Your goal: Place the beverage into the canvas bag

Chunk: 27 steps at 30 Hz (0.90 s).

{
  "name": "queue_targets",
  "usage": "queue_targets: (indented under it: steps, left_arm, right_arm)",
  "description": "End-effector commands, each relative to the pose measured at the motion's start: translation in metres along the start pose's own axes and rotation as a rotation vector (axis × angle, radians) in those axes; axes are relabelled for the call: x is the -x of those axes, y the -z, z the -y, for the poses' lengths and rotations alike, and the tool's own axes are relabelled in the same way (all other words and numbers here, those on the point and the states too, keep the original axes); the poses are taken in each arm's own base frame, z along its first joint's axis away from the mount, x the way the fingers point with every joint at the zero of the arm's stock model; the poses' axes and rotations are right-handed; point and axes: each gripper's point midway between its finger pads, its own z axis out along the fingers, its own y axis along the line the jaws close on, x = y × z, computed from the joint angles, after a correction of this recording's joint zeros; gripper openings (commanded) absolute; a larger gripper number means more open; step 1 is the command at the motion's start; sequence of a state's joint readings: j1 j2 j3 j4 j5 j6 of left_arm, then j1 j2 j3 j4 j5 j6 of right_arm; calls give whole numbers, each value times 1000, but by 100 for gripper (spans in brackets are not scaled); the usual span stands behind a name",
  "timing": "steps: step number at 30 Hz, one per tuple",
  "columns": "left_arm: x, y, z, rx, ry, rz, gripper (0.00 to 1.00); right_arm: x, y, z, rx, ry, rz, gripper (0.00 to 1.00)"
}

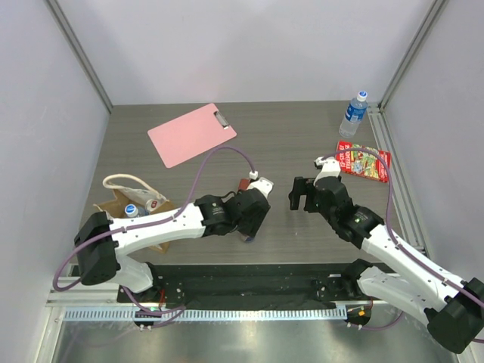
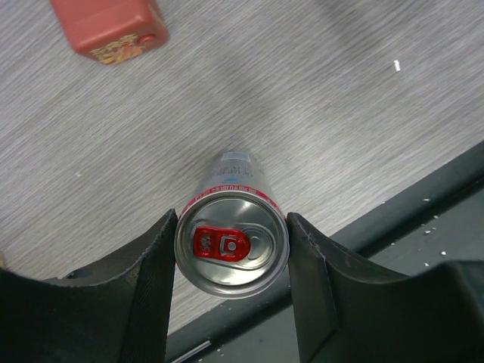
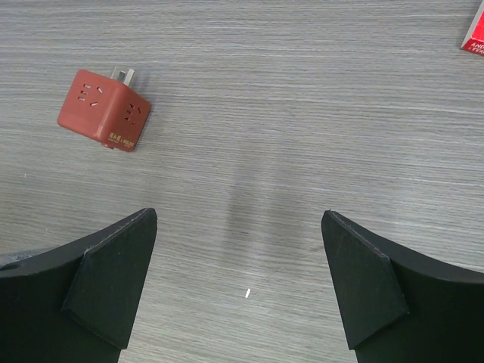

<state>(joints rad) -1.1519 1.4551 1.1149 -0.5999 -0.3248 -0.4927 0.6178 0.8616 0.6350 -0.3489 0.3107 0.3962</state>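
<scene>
The beverage is a silver can with a red pull tab [image 2: 231, 253], upright and seen from above in the left wrist view. My left gripper [image 2: 231, 265] is shut on it, one finger pressing each side. In the top view that gripper [image 1: 250, 224] is near the table's front edge, at the middle. I cannot tell whether the can rests on the table. The tan canvas bag [image 1: 155, 227] with cream handles [image 1: 128, 182] stands at the front left, with a bottle cap [image 1: 132, 210] showing inside it. My right gripper [image 1: 299, 195] [image 3: 238, 280] is open and empty over bare table.
A small reddish-brown plug adapter lies just behind the left gripper. A pink clipboard [image 1: 189, 134] lies at the back left. A water bottle [image 1: 353, 113] stands at the back right, with a red packet [image 1: 364, 161] in front of it. A black mat [image 1: 249, 283] borders the near edge.
</scene>
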Motion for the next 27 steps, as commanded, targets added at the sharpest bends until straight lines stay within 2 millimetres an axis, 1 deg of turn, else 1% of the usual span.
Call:
queue_targets:
  steps: [1,2,3,5,6,7,8,9,10,11,13,14,15,16,17,18,19,20,21,22,23,25,27]
  left_arm:
    - [32,24,-9,51,44,103,12]
    - [38,29,-11,59,55,123,5]
    - [38,32,-15,75,57,118,0]
    - [48,41,-20,102,66,147,0]
    - [45,44,-27,128,57,131,0]
    - [55,51,-32,161,63,158,0]
    - [53,57,-39,190,54,147,0]
    - [57,62,-47,222,53,154,0]
    - [68,72,-56,258,67,185,0]
    - [67,78,-65,291,65,173,0]
    - [81,96,-86,335,108,212,0]
    - [84,102,-101,364,127,217,0]
    - [91,117,-110,368,158,253,0]
    - [95,126,-119,385,177,273,0]
    - [96,134,-138,430,206,285,0]
    - [99,150,-149,442,235,320,0]
    - [102,158,-160,464,258,340,0]
    - [102,168,-181,513,293,354,0]
    - [101,177,-192,537,316,373,0]
    - [100,191,-203,557,344,404,0]
    - [98,203,-221,617,381,426,0]
    - [95,224,-238,669,408,467,0]
    - [89,240,-258,761,435,483,0]
  right_arm:
    - [16,2,-6,30,-14,55,95]
    - [15,2,-7,32,-12,54,95]
    - [15,2,-7,37,-10,54,96]
    - [14,1,-9,45,-7,49,96]
    - [14,1,-10,52,-5,46,96]
    - [13,1,-10,53,-5,45,96]
    - [12,0,-11,58,-5,43,96]
    - [10,0,-12,63,-4,40,95]
    - [11,0,-13,68,-5,41,96]
    - [10,-1,-13,70,-5,40,96]
    - [9,-1,-14,77,-5,38,96]
    - [10,-1,-14,76,-5,40,96]
    - [10,0,-14,79,-5,42,96]
    - [10,0,-15,81,-4,43,96]
    - [12,0,-15,82,-7,49,96]
    - [12,0,-15,85,-4,50,96]
    - [12,0,-16,89,-7,51,96]
    - [12,1,-17,93,-5,53,96]
    - [10,0,-17,96,-3,48,96]
    - [11,1,-17,99,-2,52,96]
    - [12,1,-18,103,-7,55,96]
    - [12,1,-19,109,-7,55,96]
    - [13,2,-20,116,-8,61,96]
